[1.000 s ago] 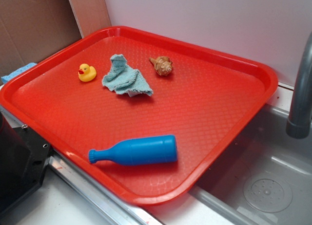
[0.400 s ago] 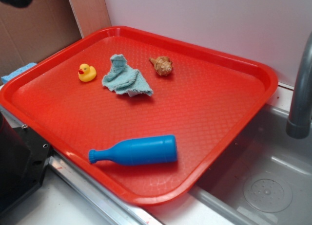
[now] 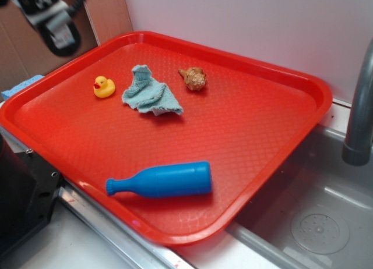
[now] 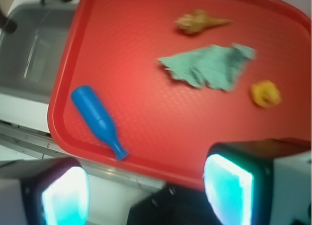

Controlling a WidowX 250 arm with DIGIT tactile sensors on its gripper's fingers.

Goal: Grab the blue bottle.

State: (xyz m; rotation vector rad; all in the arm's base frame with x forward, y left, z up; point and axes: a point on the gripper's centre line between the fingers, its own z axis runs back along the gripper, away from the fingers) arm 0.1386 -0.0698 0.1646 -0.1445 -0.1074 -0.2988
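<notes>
The gripper (image 4: 146, 191) hangs high above the red tray (image 3: 280, 77), its two fingers (image 4: 229, 188) spread wide with nothing between them and touching nothing. The blue bottle (image 3: 160, 181) lies on its side near the tray's front edge, well apart from the duck (image 3: 104, 87), cloth (image 3: 150, 96) and shell (image 3: 194, 78)

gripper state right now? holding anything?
Gripper: open, holding nothing. It is up over the tray's edge; the blue bottle lies untouched on the tray.
</notes>
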